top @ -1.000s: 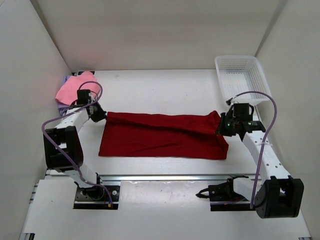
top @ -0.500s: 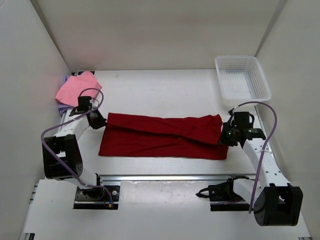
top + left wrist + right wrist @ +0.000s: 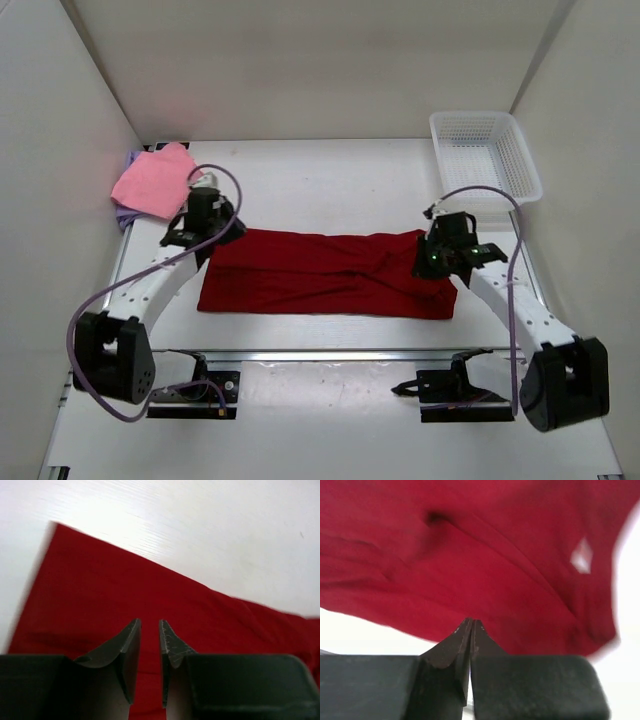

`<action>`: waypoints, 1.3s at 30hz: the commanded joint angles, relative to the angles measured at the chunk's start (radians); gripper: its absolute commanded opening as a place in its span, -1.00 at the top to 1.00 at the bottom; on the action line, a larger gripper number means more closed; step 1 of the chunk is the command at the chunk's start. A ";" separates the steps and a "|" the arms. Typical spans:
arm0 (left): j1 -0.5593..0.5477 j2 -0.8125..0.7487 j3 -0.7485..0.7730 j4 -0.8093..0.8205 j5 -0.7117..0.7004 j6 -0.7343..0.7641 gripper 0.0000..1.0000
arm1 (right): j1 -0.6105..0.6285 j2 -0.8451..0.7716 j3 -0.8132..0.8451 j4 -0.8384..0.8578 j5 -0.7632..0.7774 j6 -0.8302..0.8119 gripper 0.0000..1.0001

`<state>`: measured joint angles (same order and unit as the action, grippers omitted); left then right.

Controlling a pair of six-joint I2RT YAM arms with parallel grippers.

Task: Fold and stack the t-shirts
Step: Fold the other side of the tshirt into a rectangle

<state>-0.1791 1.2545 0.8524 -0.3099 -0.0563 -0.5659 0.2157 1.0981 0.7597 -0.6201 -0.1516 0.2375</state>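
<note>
White tabletop (image 3: 320,180) carries a dark red short-sleeved fabric t-shirt (image 3: 320,275) spread flat mid-surface, left pincer (image 3: 150,622) slightly parted, empty, over that shirt's far-left corner, right pincer (image 3: 471,621) closed, nothing visibly pinched, over its right end, folded pink fabric t-shirt (image 3: 150,180) beyond its left end.

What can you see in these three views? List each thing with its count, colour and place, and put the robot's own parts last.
dark red t-shirt: one, dark red, lying flat across the middle of the table
pink t-shirt: one, pink, far left corner, on the lavender t-shirt
lavender t-shirt: one, lavender, far left corner, mostly hidden under the pink one
basket: one, white lattice, far right corner
table: one, white, under everything
left gripper: one, dark, over the red shirt's left end, jaws slightly apart
right gripper: one, dark, at the red shirt's right end, jaws shut
</note>
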 commanded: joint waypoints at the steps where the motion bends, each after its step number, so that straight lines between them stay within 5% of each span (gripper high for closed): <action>1: -0.130 0.081 0.043 0.038 0.001 -0.014 0.40 | 0.069 0.097 0.049 0.247 -0.029 0.034 0.99; 5: -0.207 0.122 0.013 0.089 0.047 -0.017 0.45 | 0.083 0.247 0.110 0.368 -0.061 0.029 0.37; 12: -0.230 0.117 -0.105 0.169 0.133 -0.045 0.43 | 0.105 0.419 0.236 0.369 -0.040 0.009 -0.11; 19: -0.212 0.114 -0.122 0.204 0.156 -0.038 0.41 | 0.131 0.508 0.245 0.342 -0.025 -0.015 0.12; 22: -0.194 0.109 -0.147 0.227 0.168 -0.043 0.41 | 0.146 0.479 0.218 0.321 -0.014 -0.015 0.66; 26: -0.206 0.094 -0.159 0.247 0.173 -0.045 0.42 | 0.200 0.393 0.155 0.260 0.007 -0.003 1.00; 35: -0.191 0.063 -0.158 0.261 0.184 -0.063 0.40 | 0.350 0.218 -0.012 0.145 -0.074 0.161 1.00; 39: -0.184 0.065 -0.132 0.267 0.196 -0.080 0.38 | 0.389 0.168 -0.036 0.163 -0.107 0.241 0.65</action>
<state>-0.3725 1.3563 0.6937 -0.0681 0.1143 -0.6304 0.5911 1.3170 0.7277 -0.4633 -0.2176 0.3943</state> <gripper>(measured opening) 0.303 0.144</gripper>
